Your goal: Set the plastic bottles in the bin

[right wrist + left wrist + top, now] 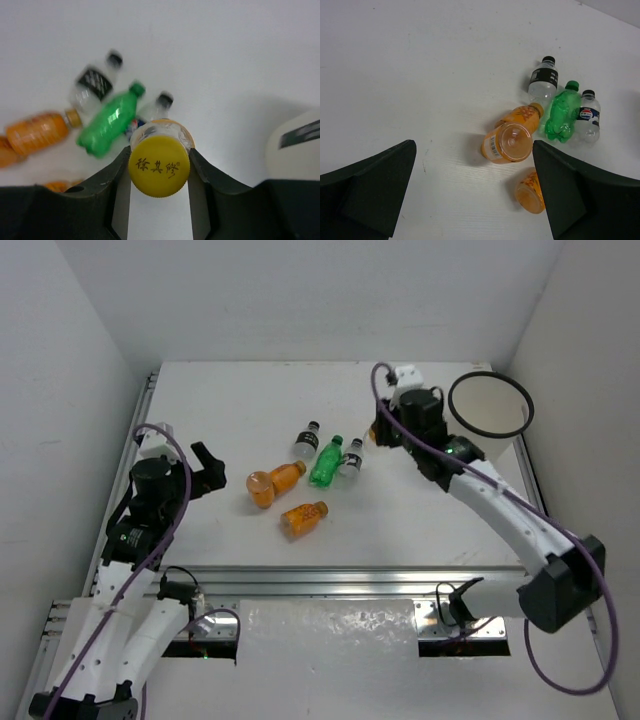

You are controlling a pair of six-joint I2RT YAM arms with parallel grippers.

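Left gripper [208,471] hangs over the white table [250,400] with its two black fingers [370,192] spread wide and nothing between them. Just ahead of its open jaws a small orange-filled plastic bottle [274,484] lies on its side, base turned toward this gripper and cap pointing away. A second orange-filled plastic bottle [304,518] lies on its side a little to the right of the first and nearer the arms' bases. In the left wrist view one finger half hides it.

Farther from the left gripper, between the two grippers, three more bottles lie close together. First comes a clear plastic bottle with a black cap and dark label [307,440]. Just beside it is a green plastic bottle [327,462], and a second clear black-capped bottle with a blue label [350,460] rests against the green one's far side.

Just right of that cluster, the right gripper [380,432] is clamped on a short clear plastic bottle with a yellow cap [160,134], one finger on each side below the cap. The bottle's base is clear of the table. Near this gripper's right side stands the tall white cylindrical bin with a thin black rim [495,410], upright.
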